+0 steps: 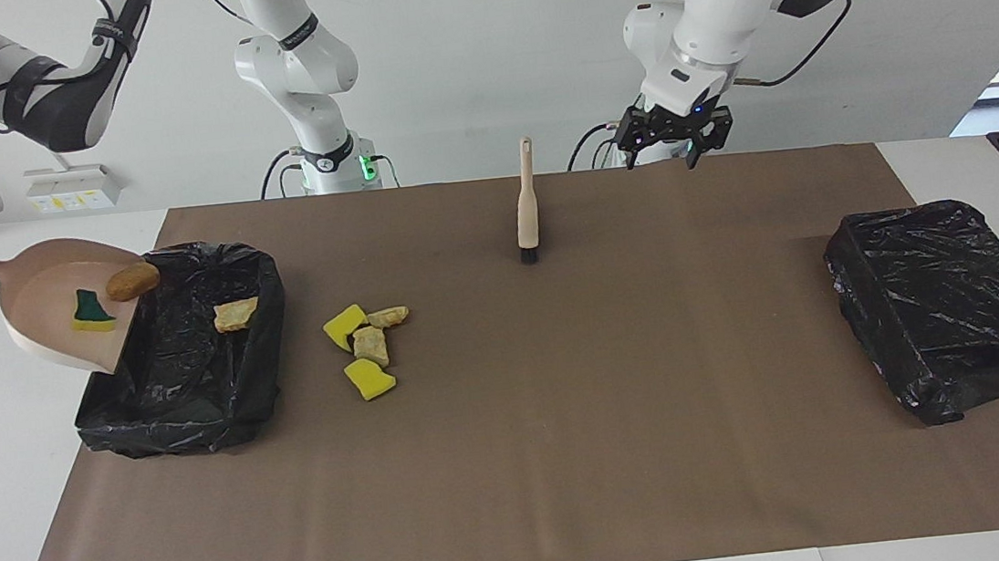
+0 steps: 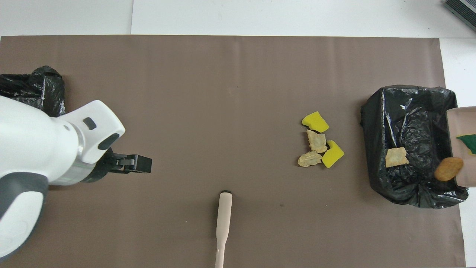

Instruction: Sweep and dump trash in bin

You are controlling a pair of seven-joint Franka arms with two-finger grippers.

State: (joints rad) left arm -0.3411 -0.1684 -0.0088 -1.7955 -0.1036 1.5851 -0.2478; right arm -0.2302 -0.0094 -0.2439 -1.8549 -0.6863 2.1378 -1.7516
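No text, label, brand or number can be read in these pictures. The arms carry dark bands with small marks, but they are too small to read.
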